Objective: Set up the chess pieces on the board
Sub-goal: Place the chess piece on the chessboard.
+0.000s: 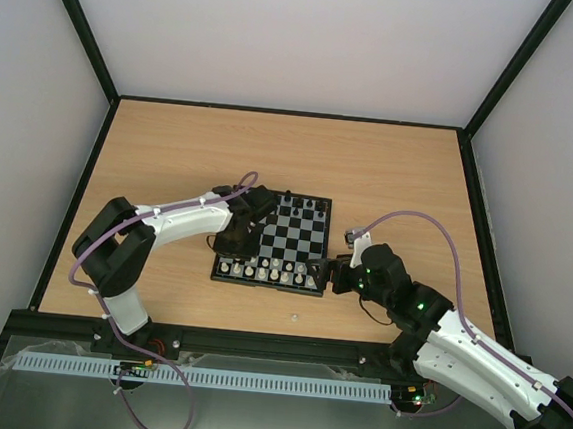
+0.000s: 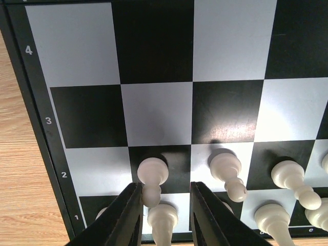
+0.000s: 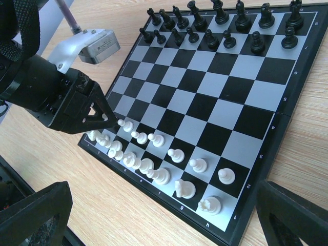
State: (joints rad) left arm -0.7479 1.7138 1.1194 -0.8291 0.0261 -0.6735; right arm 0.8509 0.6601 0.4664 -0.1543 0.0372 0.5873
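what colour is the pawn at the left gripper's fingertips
White pawn, best seen in the left wrist view.

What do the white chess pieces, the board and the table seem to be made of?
The white chess pieces look like moulded plastic, smooth with a soft sheen. The board seems plastic or laminate, semi-gloss: a black square reflects light. The table looks like wood-grain laminate or veneer; the pictures leave open which.
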